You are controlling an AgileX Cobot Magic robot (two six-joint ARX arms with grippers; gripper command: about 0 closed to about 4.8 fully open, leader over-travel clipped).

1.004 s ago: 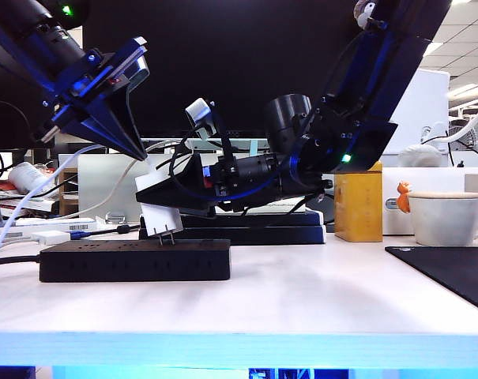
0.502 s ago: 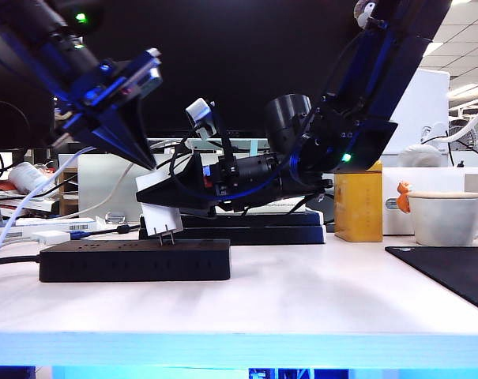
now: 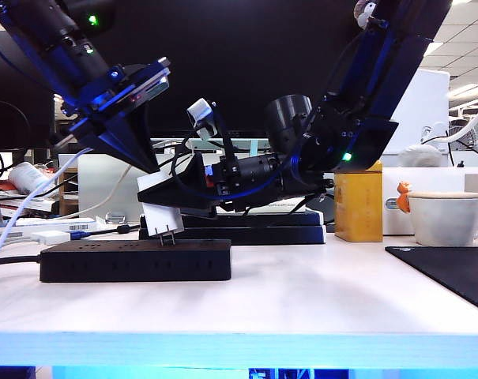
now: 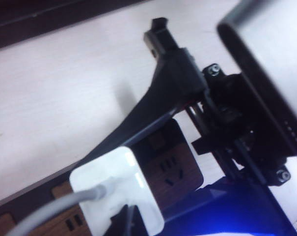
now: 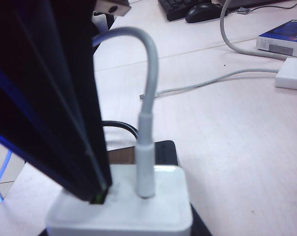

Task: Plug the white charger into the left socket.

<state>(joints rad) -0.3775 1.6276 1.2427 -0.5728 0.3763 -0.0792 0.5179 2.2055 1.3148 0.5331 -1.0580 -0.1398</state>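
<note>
The white charger [image 3: 161,207] hangs tilted over the black power strip [image 3: 136,260], its two metal prongs [image 3: 168,235] showing and touching the strip's top. My right gripper [image 3: 156,201] reaches in from the right and is shut on the charger's sides. My left gripper [image 3: 150,167] is shut and comes down from the upper left, its tip resting on the charger's top beside the cable. In the left wrist view the charger [image 4: 116,189] covers part of the strip's sockets [image 4: 172,168]. In the right wrist view the cable [image 5: 147,123] rises from the charger [image 5: 138,211].
A stack of flat black boxes [image 3: 254,227] lies behind the strip. A yellow block [image 3: 357,207], a white mug [image 3: 446,217] and a black mat [image 3: 452,272] sit to the right. A flat white device with a blue plug [image 3: 53,235] lies at the far left.
My left gripper has swung to the right, so its tip now sits over the charger's top. The right gripper and the charger have stayed put.
</note>
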